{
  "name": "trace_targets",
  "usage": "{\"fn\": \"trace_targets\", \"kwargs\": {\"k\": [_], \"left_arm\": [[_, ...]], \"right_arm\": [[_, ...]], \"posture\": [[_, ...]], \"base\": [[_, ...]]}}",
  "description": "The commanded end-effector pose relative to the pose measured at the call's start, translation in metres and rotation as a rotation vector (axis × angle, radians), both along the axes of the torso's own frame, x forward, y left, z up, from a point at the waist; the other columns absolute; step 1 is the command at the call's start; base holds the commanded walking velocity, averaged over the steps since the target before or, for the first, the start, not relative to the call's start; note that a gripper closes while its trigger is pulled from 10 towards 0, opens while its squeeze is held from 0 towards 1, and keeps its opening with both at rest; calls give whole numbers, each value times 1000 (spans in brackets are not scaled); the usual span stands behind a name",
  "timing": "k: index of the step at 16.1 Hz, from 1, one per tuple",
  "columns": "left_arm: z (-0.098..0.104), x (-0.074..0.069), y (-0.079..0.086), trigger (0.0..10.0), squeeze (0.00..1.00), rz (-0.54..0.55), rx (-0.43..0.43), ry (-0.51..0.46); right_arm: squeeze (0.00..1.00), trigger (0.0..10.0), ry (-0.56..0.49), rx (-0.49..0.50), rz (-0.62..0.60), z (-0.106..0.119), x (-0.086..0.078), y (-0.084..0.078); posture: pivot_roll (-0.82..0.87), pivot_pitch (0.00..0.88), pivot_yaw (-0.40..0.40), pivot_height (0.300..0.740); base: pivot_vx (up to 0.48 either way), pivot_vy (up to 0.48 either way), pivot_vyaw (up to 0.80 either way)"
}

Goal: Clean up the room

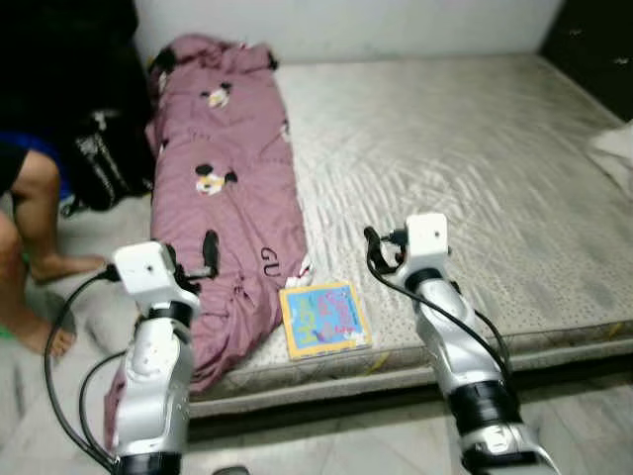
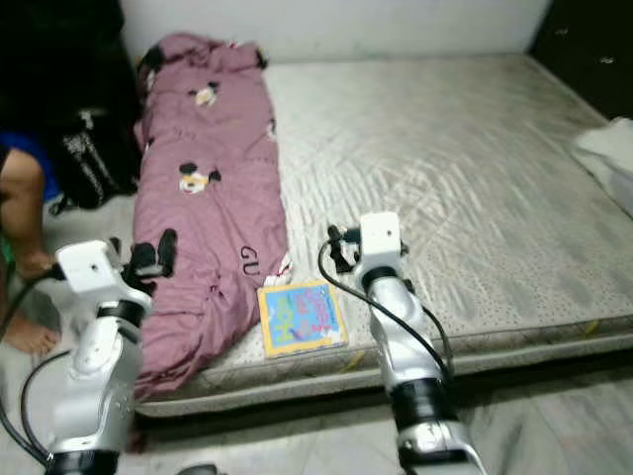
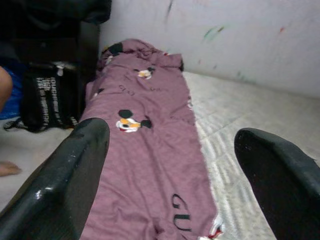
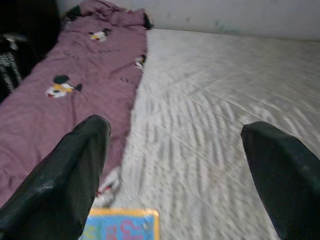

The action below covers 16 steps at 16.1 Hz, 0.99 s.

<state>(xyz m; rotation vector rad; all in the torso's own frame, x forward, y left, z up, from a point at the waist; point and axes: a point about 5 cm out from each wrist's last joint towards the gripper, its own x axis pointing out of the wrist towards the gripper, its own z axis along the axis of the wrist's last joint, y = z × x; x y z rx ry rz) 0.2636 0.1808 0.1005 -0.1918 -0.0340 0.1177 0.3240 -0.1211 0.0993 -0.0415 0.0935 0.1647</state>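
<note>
Near the front edge of the mattress [image 1: 475, 188] I see a colourful book [image 1: 323, 319] lying flat, just beside the purple blanket [image 1: 232, 188] that runs along the mattress's left edge and spills over its front left corner. My left gripper [image 3: 170, 165] hangs above that blanket, fingers spread wide and holding nothing. My right gripper [image 4: 175, 165] hovers over the front of the mattress just behind the book, also wide open and empty. Off the left edge, a person's legs [image 1: 35, 247] and a black bag [image 1: 99, 158] are on the floor.
</note>
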Motion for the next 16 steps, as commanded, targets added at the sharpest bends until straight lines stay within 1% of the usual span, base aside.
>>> {"fn": "trace_targets", "kwargs": {"k": [1, 3, 4, 6, 7, 8, 9, 10, 12, 13, 15, 16], "left_arm": [[2, 4, -6, 10000, 0, -7, 5, 2], [-1, 4, -4, 10000, 0, 15, 29, 29], [-1, 3, -4, 10000, 0, 7, 23, 32], [-2, 1, -5, 10000, 0, 6, 63, 48], [-4, 0, -5, 10000, 0, 42, 127, 94], [-4, -1, -4, 10000, 0, 59, 163, 109], [0, -3, -9, 10000, 0, -70, 117, 30], [-1, -6, -4, 10000, 0, -70, 90, 30], [-6, -9, 0, 10000, 0, -29, 92, 68], [-8, -11, 2, 10000, 0, 35, 124, 89], [-11, -14, 5, 10000, 0, 59, 91, 112], [-11, -16, 11, 10000, 0, 82, 107, 125]], "right_arm": [[0, 10000, 11, -3, -36, -2, -1, -12], [0, 10000, 12, 0, -39, -3, 0, -12], [0, 10000, 13, -1, -39, -3, -1, -12], [0, 10000, 14, -3, -40, -3, -2, -13], [0, 10000, 16, -2, -42, -4, -2, -14], [0, 10000, 17, -1, -43, -4, -2, -14], [0, 10000, 19, 2, -35, -4, -4, -12], [0, 10000, 26, 4, -33, -5, -5, -12], [0, 10000, 37, 10, -43, -7, -8, -14], [0, 10000, 38, 9, -41, -7, -10, -15], [0, 10000, 36, 7, -37, -6, -11, -15], [0, 10000, 35, 6, -30, -6, -12, -14]], "posture": [[45, 1, 0, 740], [48, 0, -2, 740], [50, 1, -5, 740], [51, 4, -8, 740], [52, 5, -8, 740], [53, 6, -8, 740], [57, 15, -5, 740], [52, 21, -4, 740], [47, 28, -3, 740], [52, 35, -3, 740], [54, 37, -3, 740], [62, 52, -5, 740]], "base": [[0, 0, 0], [0, 0, 0], [0, 0, 0], [0, 0, 0], [0, 0, 0], [0, 0, 0], [0, 0, 0], [0, 0, 0], [0, 0, 0], [0, 0, -563], [0, 0, -222], [0, 0, 0]]}}
